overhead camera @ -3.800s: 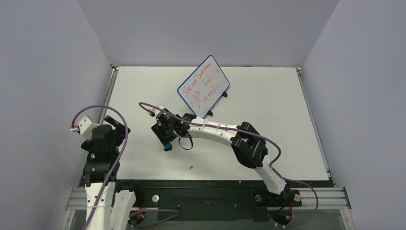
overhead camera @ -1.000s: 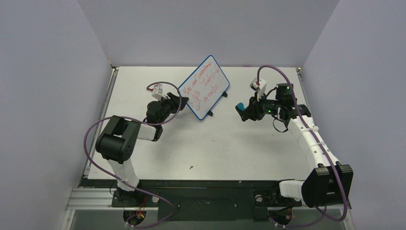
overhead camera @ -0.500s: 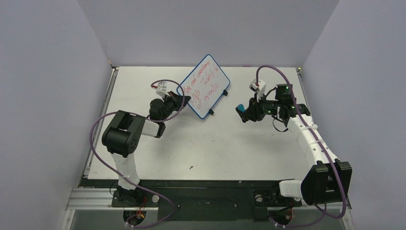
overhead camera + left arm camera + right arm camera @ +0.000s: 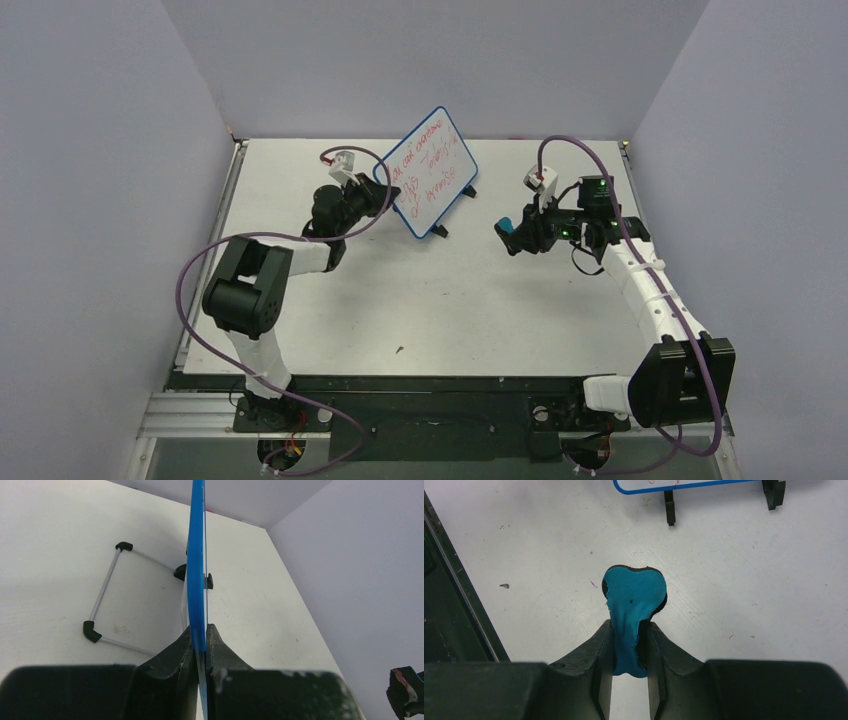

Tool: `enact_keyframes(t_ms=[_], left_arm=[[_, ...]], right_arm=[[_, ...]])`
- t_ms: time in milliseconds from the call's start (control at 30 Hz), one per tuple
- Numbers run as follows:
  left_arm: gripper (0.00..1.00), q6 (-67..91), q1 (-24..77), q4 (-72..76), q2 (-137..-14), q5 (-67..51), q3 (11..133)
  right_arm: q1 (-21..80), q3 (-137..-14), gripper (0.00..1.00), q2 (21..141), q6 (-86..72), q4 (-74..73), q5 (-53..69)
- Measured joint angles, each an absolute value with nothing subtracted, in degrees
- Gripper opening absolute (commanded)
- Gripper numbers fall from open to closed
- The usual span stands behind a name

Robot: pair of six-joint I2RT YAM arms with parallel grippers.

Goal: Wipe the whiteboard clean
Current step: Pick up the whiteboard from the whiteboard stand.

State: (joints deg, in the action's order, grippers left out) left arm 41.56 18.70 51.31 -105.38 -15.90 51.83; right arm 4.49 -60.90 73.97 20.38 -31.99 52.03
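Whiteboard (image 4: 432, 172) clamped on the left, eraser (image 4: 634, 605) pinched on the right.
Red handwriting runs in three lines across the board, too small for you to read. Your left gripper (image 4: 199, 640) is closed to a sliver on the board's blue frame. Your right gripper (image 4: 629, 627) is nearly closed, squeezing the blue eraser above the table (image 4: 450, 300), well apart from the board. The board stands at back centre, long axis running diagonally from near-left to far-right, its written face angled toward your right arm.

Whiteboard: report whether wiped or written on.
Written on: red handwriting covers the whiteboard, and the blue eraser in the right pincer hangs apart from it.
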Motion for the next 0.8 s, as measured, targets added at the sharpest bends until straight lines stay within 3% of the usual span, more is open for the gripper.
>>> enact_keyframes(t_ms=[800], left_arm=[[0.00, 35.35, 18.70, 38.72, -99.31, -15.77, 59.42]], right_arm=[[2.17, -60.90, 0.00, 73.91, 20.38, -33.12, 53.49]])
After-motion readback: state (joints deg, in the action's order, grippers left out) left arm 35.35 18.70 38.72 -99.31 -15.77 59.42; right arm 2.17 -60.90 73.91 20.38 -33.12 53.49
